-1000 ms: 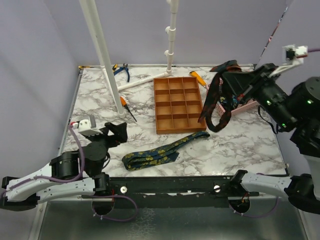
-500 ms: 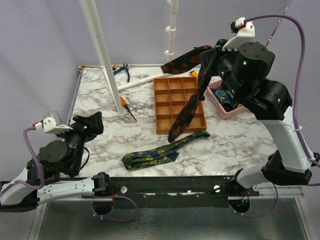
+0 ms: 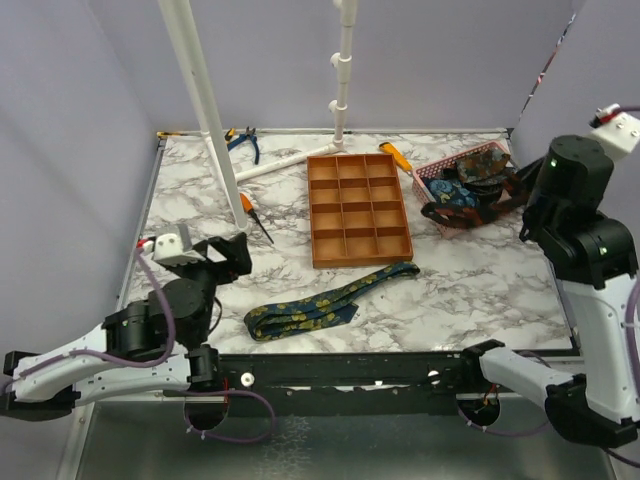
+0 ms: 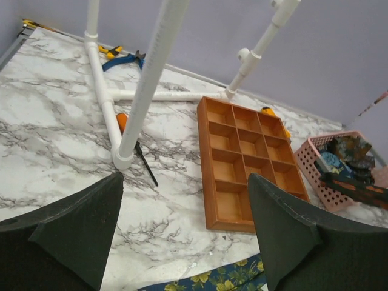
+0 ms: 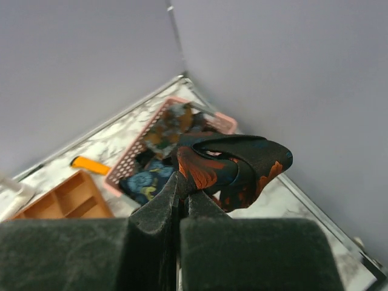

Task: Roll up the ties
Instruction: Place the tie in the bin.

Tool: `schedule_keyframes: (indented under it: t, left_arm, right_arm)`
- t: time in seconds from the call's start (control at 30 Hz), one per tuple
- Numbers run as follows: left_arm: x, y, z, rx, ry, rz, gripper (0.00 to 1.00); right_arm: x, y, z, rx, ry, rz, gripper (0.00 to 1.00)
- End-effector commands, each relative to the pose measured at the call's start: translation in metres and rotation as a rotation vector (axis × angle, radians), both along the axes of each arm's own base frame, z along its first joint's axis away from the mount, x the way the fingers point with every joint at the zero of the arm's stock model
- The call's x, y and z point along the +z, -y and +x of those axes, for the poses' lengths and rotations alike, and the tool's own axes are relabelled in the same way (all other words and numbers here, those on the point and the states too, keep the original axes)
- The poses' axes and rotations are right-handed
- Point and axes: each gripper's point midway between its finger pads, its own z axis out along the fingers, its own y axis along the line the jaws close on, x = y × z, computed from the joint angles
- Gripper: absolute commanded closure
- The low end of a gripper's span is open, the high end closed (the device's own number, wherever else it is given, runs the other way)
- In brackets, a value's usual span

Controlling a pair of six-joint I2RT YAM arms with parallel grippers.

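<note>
A dark tie with yellow flowers (image 3: 330,303) lies flat and unrolled on the marble surface (image 3: 480,290). It runs diagonally from the near left toward the near right corner of an orange tray (image 4: 205,176) with small compartments. It looks loosely doubled over at its left end, but no part of it is coiled.

To the right, at the back corner, a pink basket (image 4: 312,173) holds a jumble of other ties (image 3: 455,195) with blue and gold prints, none of them rolled as far as can be seen.

A third tie, dark with an orange-red print (image 5: 233,167), hangs in a loose loop above that basket. The right fingers (image 5: 183,188) are pressed together and pinching it.

The left fingers (image 3: 228,258) are spread wide and hold nothing. They sit to the left of the flat tie, high above the table, and point toward the tray.

Pliers, a small orange-handled tool and a white pipe stand sit at the back left, apart from the ties.

The task appears to be at its start: no rolled tie is visible anywhere, and every tie in view needs rolling.
</note>
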Motion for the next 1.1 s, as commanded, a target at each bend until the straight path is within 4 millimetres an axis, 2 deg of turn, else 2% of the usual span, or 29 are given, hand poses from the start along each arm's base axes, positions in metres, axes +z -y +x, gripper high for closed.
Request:
schedule_keyframes:
  t: [0.0,0.1,0.27,0.37,0.5,0.53,0.63,0.7,0.83,0.93,1.0,1.03,1.07]
  left_arm:
    - [-0.012,0.05,0.004,-0.122,-0.006,0.034,0.16]
    - [-0.03,0.079,0.005,-0.181,-0.034,0.06,0.15]
    - [-0.062,0.11,0.003,-0.262,-0.088,0.077,0.15]
    - [-0.077,0.117,0.0,-0.29,-0.116,0.073,0.15]
    - [-0.084,0.115,-0.003,-0.305,-0.125,0.039,0.15]
    - [-0.085,0.114,-0.004,-0.306,-0.125,0.03,0.15]
    - [-0.083,0.106,-0.005,-0.302,-0.115,-0.004,0.15]
    - [-0.083,0.101,-0.005,-0.29,-0.11,-0.013,0.15]
    - [-0.081,0.094,-0.002,-0.26,-0.097,0.012,0.15]
    - [-0.078,0.093,-0.001,-0.245,-0.093,0.045,0.15]
    - [-0.079,0.093,0.0,-0.238,-0.094,0.058,0.15]
    - [-0.08,0.093,0.001,-0.237,-0.096,0.061,0.14]
    - [-0.082,0.094,0.001,-0.237,-0.099,0.061,0.14]
  right_arm:
    - [0.012,0.05,-0.058,-0.243,0.131,0.033,1.0]
    - [0.002,0.062,-0.073,-0.322,0.122,0.027,1.0]
    - [-0.042,0.066,-0.066,-0.383,0.06,-0.018,0.99]
    - [-0.062,0.071,-0.043,-0.38,0.027,-0.014,1.0]
    - [-0.087,0.097,-0.002,-0.364,-0.026,0.158,1.0]
    - [-0.087,0.098,0.007,-0.36,-0.026,0.169,1.0]
    - [-0.068,0.1,0.031,-0.344,0.012,0.17,1.0]
    - [-0.049,0.102,0.043,-0.348,0.044,0.166,1.0]
    - [0.004,0.103,0.07,-0.324,0.147,0.179,1.0]
    - [0.029,0.102,0.096,-0.283,0.219,0.176,1.0]
    - [0.028,0.1,0.117,-0.249,0.223,0.159,1.0]
    - [0.017,0.1,0.133,-0.234,0.187,0.154,0.97]
    - [0.005,0.097,0.146,-0.207,0.149,0.151,0.83]
